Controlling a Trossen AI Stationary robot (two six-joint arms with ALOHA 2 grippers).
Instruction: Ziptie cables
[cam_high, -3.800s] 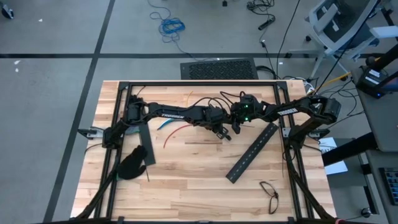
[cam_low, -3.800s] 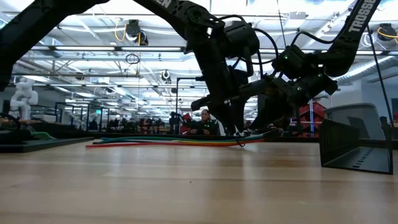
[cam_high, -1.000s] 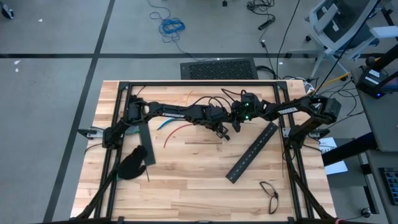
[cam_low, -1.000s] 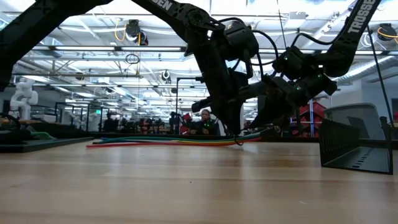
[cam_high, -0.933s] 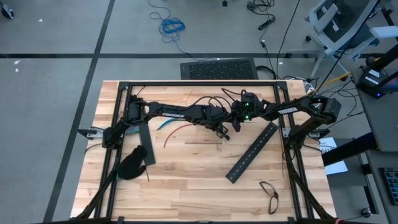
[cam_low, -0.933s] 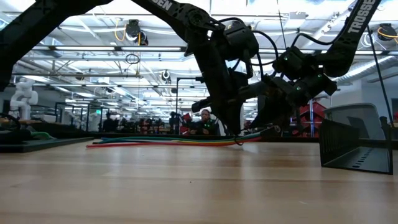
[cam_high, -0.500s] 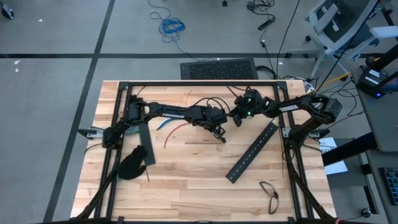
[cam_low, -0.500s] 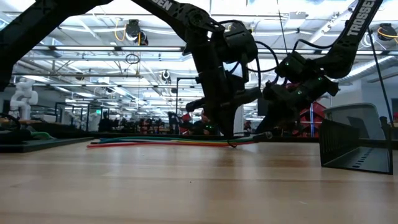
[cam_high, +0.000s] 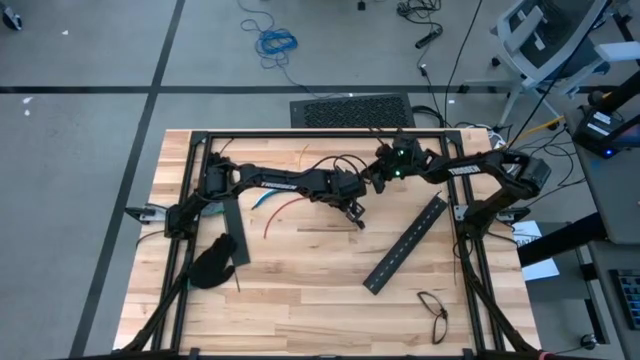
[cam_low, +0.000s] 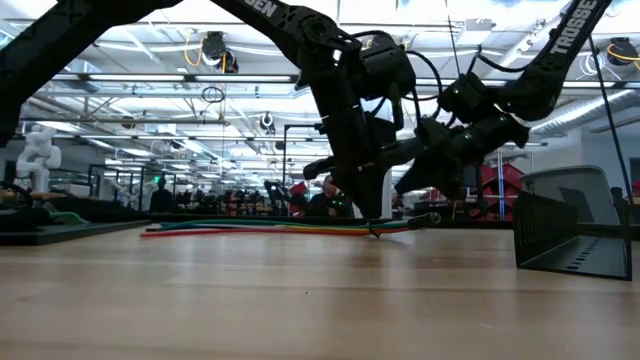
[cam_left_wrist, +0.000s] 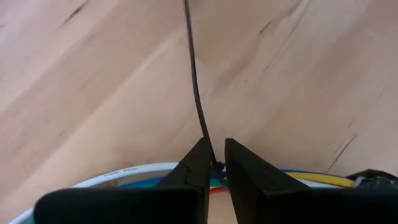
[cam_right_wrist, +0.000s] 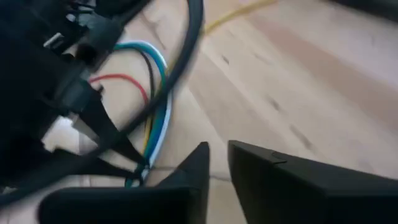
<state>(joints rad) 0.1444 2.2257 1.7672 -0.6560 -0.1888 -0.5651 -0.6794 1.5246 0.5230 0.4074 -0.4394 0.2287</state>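
High view: left gripper (cam_high: 356, 212) low at table (cam_high: 300, 290) centre over the cables (cam_high: 280, 205); right gripper (cam_high: 372, 178) just beside, raised.
Low view: cables (cam_low: 260, 228) lie flat on the wood.
Left wrist view: fingers (cam_left_wrist: 198, 165) a narrow slit apart, ziptie (cam_left_wrist: 194, 81) running into the gap; pinch or not, cannot tell.
Right wrist view: fingers (cam_right_wrist: 198, 163) slightly parted, empty.

Grey floor tiles (cam_high: 90, 140) surround the wooden worktop (cam_high: 300, 280), with a blue cord (cam_high: 276, 42) coiled on them. An office chair (cam_high: 548, 40) stands nearby; bright ceiling lights (cam_low: 130, 45) run overhead.
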